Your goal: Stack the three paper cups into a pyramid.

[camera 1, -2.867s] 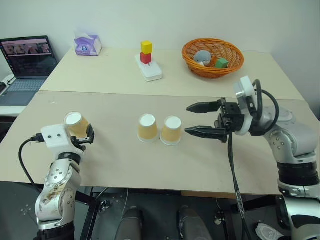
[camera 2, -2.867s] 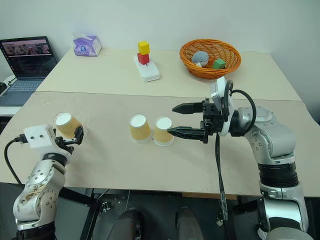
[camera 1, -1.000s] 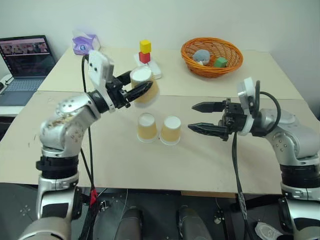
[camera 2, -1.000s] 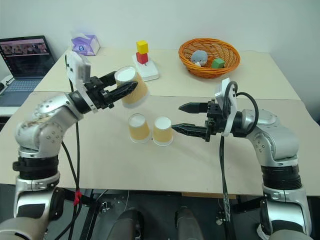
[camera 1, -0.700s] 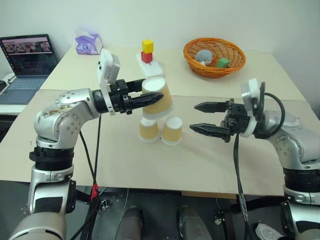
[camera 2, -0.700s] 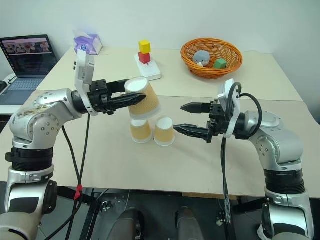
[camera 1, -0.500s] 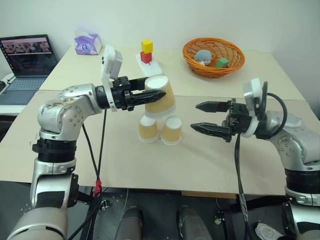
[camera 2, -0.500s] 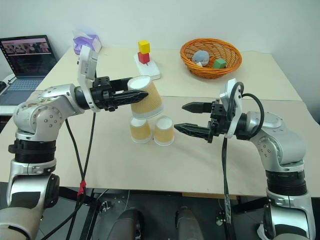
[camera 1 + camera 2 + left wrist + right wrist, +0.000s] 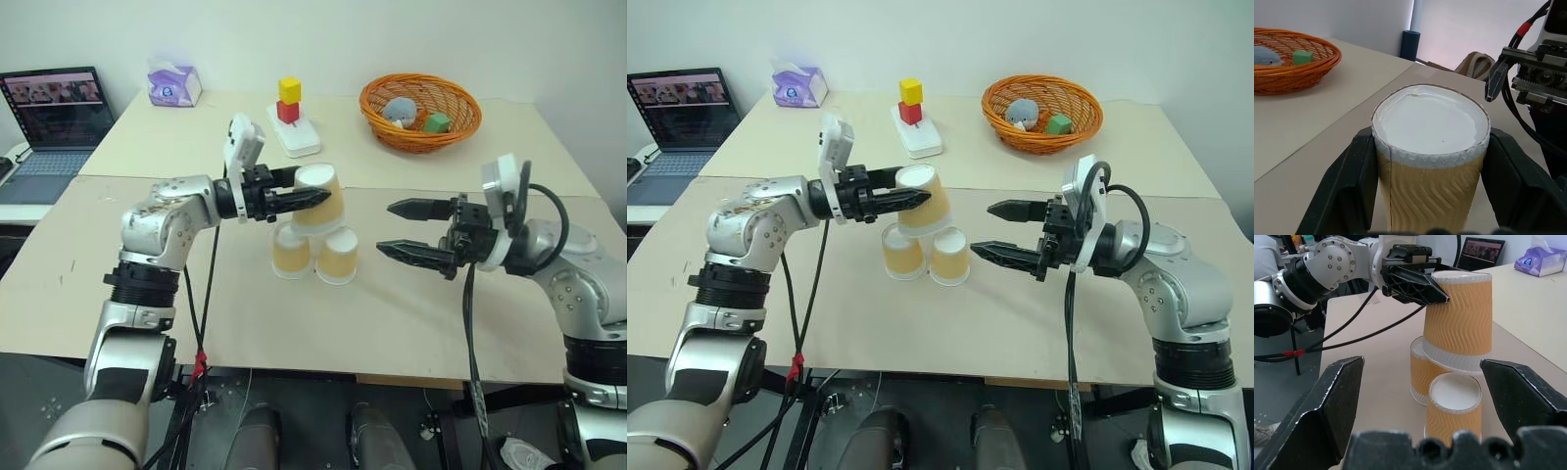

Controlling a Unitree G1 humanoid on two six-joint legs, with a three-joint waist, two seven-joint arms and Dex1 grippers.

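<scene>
While the left gripper clamps the third paper cup by its upper sides, mouth down, that cup sits directly over the seam between the two base cups, the left base cup and the right base cup, which stand inverted and touching near the front middle of the table. The relation that matters is vertical: the held cup's long axis is close to upright, slightly tilted, and its white rim looks level with or just touching the base cups' flat tops; the right wrist view shows the rim overlapping both, though contact cannot be confirmed. Judgement: remaining move is a short settle straight down and a release, with the rim bridging both tops evenly. The left arm is the one at the work; the right gripper hovers beside the stack on the right, jaws spread wide and empty, pointing at the cups but apart from them. Risk: sideways drag on release could knock a base cup. Farther back, well clear, stand the red-and-yellow block stack, an orange basket, a tissue box and a laptop. Nothing obstructs the descent.
</scene>
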